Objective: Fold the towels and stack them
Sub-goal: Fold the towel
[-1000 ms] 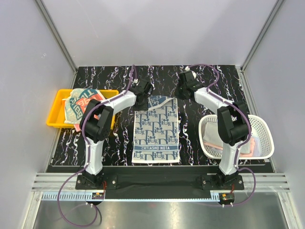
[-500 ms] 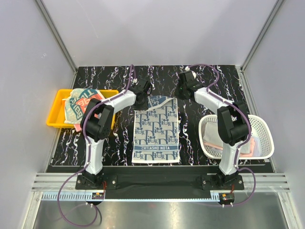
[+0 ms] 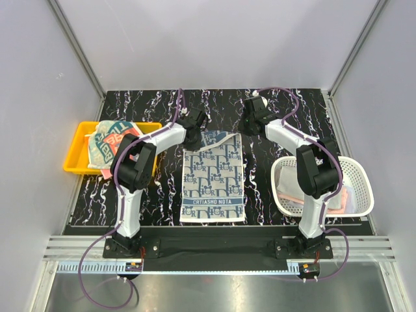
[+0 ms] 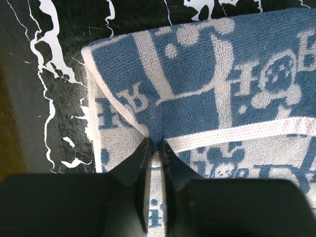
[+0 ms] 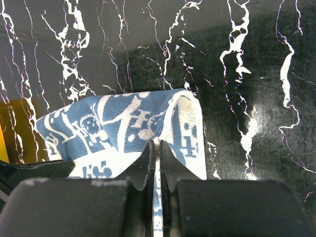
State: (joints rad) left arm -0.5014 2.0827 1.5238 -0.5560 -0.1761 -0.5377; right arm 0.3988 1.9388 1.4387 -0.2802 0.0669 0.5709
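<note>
A white towel (image 3: 213,177) printed with dark blue patterns lies flat in the middle of the black marbled table, its far edge turned up and over. My left gripper (image 3: 194,138) is shut on the far left corner, and in the left wrist view the cloth (image 4: 207,74) is pinched between the jaws (image 4: 155,145). On the far right corner my right gripper (image 3: 246,130) is shut too; the right wrist view shows that corner (image 5: 113,118) held at the fingertips (image 5: 157,143). More towels (image 3: 110,140) lie in the yellow tray, and a pink towel (image 3: 294,194) is in the basket.
The yellow tray (image 3: 73,162) stands at the left edge of the table. At the right stands a white mesh basket (image 3: 364,174). Grey walls close in the back and both sides.
My left gripper's jaws have closed onto the towel's far left corner. Both arms have hardly moved and the right grip is unchanged.
</note>
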